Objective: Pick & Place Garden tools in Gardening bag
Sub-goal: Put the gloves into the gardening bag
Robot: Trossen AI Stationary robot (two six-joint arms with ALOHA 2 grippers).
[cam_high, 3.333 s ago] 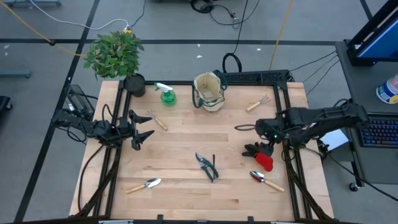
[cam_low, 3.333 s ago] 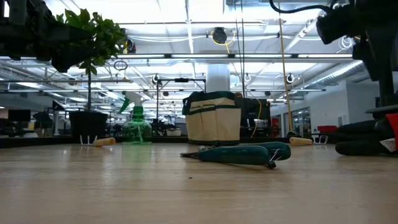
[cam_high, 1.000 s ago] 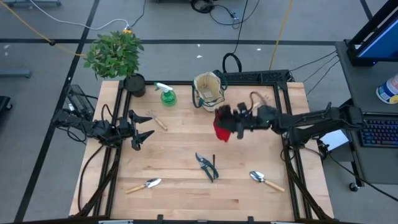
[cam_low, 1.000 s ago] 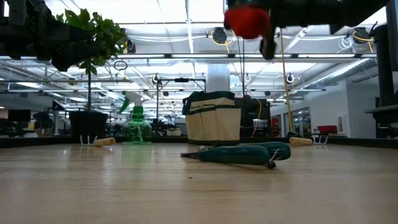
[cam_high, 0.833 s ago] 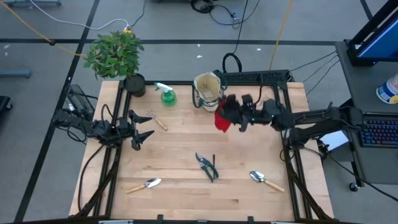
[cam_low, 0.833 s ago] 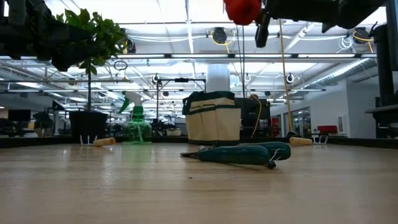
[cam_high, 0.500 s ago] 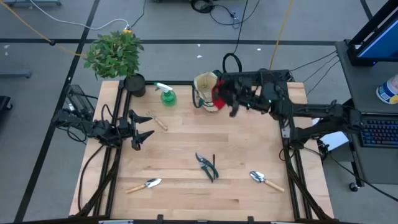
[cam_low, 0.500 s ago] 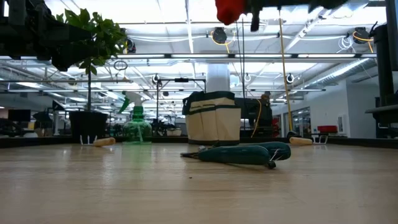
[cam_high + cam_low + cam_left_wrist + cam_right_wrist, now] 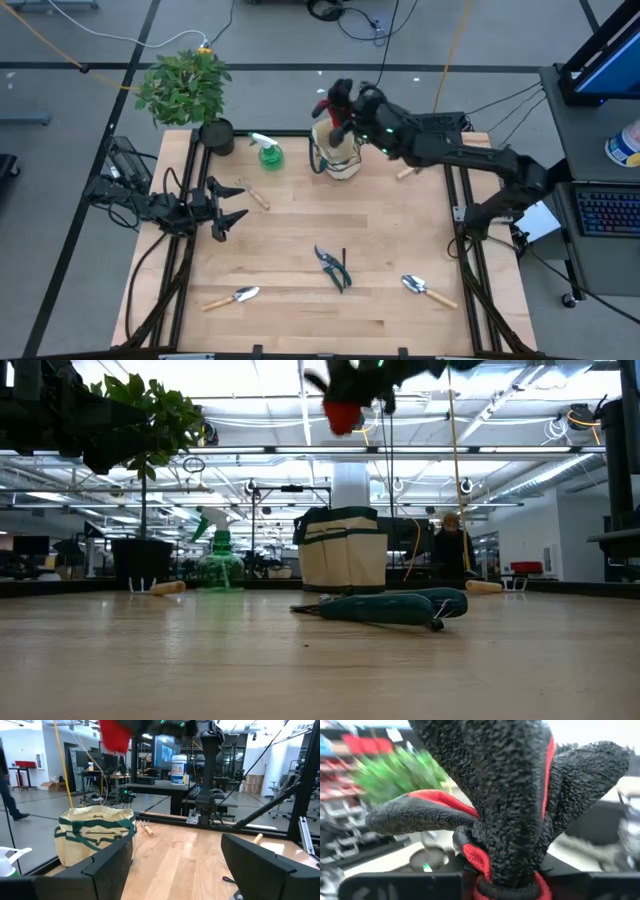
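Red-black gloves [image 9: 338, 108] hung from my right gripper [image 9: 345, 112], high above the gardening bag [image 9: 336, 147] at the table's far edge. To finish well, I judged I should centre them over the round mouth, lower, then release. My right jaws were clamped on the gloves' cuff. My left gripper [image 9: 228, 212] waited near the left edge, jaws spread, holding nothing.

Gloves [image 9: 338, 108] above gardening bag [image 9: 336, 148], spray bottle [image 9: 268, 151] beside.
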